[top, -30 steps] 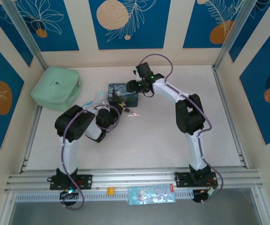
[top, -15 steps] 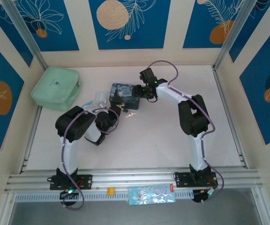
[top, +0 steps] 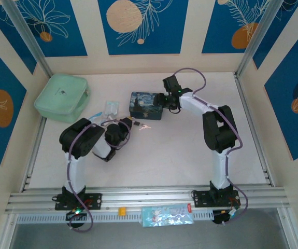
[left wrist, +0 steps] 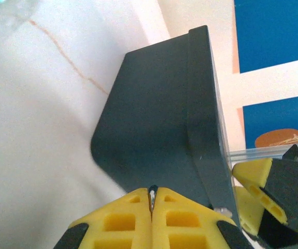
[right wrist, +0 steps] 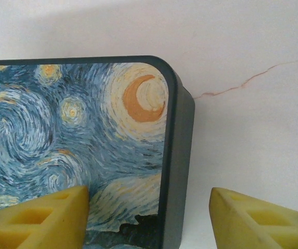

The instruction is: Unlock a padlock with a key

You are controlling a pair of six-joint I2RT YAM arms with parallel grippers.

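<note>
Left end effector (left wrist: 152, 196) pinched shut, dark tin (left wrist: 154, 119) close ahead

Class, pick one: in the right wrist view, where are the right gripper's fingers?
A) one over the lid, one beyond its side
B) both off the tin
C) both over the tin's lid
A: the right gripper straddles the side wall of the blue tin, jaws open.

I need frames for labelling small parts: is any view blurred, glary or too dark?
Top external: even light, soft shadows, no glare, though the tin is small. Left wrist: table washed out, tin's side dark and featureless, left gripper's fingers soft. Right wrist: painted lid sharp, right gripper's fingers blurred, soft shadow along the top.
</note>
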